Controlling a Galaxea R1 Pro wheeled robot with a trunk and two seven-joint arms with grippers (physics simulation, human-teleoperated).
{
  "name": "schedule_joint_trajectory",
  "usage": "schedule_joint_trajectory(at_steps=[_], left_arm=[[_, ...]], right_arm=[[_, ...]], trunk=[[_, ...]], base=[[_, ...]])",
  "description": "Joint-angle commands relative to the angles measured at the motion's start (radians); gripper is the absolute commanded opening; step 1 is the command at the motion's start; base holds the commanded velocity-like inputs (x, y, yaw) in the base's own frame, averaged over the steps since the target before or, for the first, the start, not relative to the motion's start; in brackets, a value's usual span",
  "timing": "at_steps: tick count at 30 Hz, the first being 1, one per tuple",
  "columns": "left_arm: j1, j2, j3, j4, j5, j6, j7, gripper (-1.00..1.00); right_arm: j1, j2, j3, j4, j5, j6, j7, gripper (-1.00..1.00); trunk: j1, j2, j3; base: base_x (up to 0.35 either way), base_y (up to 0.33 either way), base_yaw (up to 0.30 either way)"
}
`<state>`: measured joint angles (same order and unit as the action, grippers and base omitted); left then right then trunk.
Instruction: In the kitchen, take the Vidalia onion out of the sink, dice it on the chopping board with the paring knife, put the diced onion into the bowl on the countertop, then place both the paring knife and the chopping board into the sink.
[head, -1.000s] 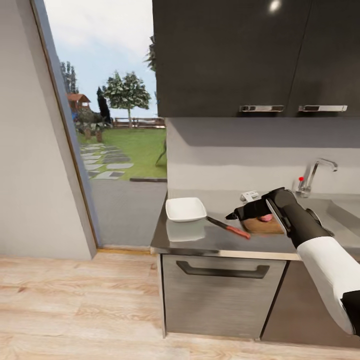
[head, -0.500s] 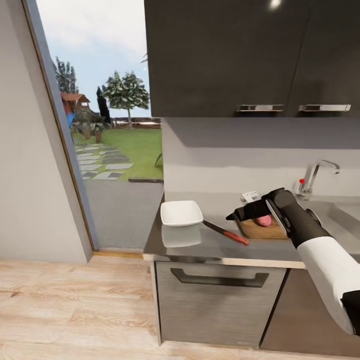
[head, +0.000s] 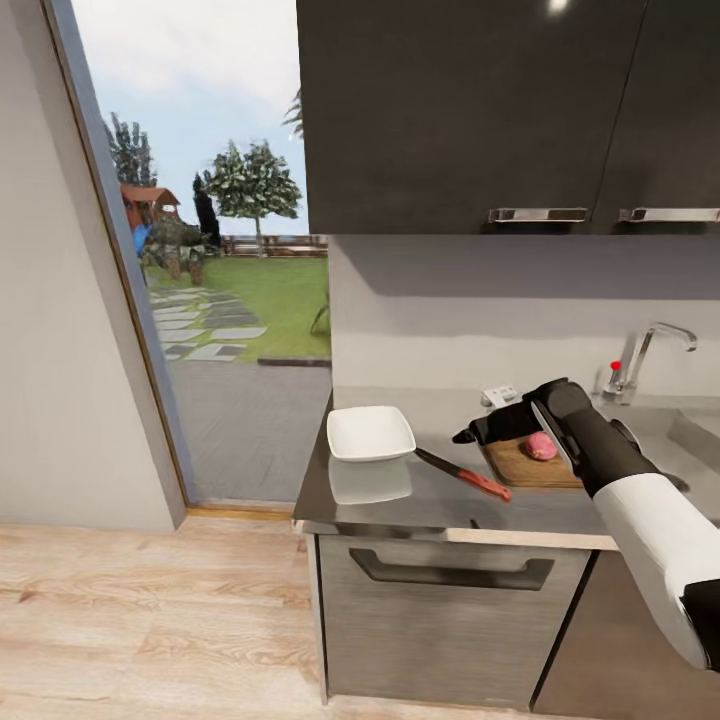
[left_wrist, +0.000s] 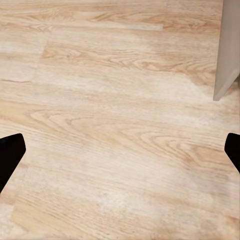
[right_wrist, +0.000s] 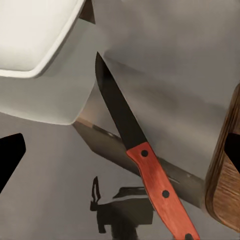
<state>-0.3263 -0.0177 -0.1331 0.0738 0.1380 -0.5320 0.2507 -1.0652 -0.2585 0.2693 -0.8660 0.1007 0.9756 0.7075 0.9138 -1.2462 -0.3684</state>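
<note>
Head view shows the right gripper (head: 470, 434) hovering above the countertop (head: 400, 495), jaws apart and empty, between the paring knife (head: 463, 474) and the chopping board (head: 530, 465). The Vidalia onion (head: 541, 446) lies whole on the board, so the fetching looks done; dicing, filling the bowl (head: 371, 433) at the left and moving knife and board to the sink (head: 690, 440) at the far right remain. Right wrist view adds the knife's rivets and blade tip near the bowl. Left gripper (left_wrist: 120, 150), also spread, faces the wooden floor (left_wrist: 110, 100).

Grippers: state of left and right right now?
Left gripper: open, holding nothing, above the wooden floor.
Right gripper: open, empty, over the paring knife.
</note>
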Motion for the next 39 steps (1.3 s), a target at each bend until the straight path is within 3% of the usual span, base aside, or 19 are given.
schedule_joint_trajectory(at_steps=[1, 15, 25, 31, 39], left_arm=[[-0.002, -0.001, -0.009, 0.004, 0.009, -0.006, 0.001, 1.00], [-0.002, -0.001, -0.010, 0.004, 0.009, -0.006, 0.001, 1.00], [-0.002, -0.001, -0.010, 0.004, 0.009, -0.006, 0.000, 1.00], [-0.002, -0.001, -0.010, 0.004, 0.009, -0.006, -0.001, 1.00], [-0.002, -0.001, -0.009, 0.004, 0.009, -0.006, -0.001, 1.00]], right_arm=[[-0.001, -0.001, 0.002, 0.000, 0.010, 0.001, 0.009, 1.00], [-0.001, 0.001, 0.006, 0.005, 0.010, -0.001, 0.009, 1.00], [-0.001, 0.000, 0.098, 0.005, 0.009, -0.091, 0.020, 1.00], [-0.001, -0.007, 0.107, 0.005, 0.010, -0.187, 0.058, 1.00], [-0.001, -0.039, 0.108, 0.023, 0.010, -0.217, 0.110, 1.00]], trunk=[[0.000, -0.001, -0.001], [0.000, -0.001, -0.013], [0.000, -0.001, -0.021], [0.000, -0.001, -0.022], [0.000, -0.001, -0.022]], base=[[0.001, 0.001, 0.000], [0.000, 0.000, 0.000], [0.000, 0.000, 0.000], [0.000, 0.000, 0.000], [0.000, 0.000, 0.000]])
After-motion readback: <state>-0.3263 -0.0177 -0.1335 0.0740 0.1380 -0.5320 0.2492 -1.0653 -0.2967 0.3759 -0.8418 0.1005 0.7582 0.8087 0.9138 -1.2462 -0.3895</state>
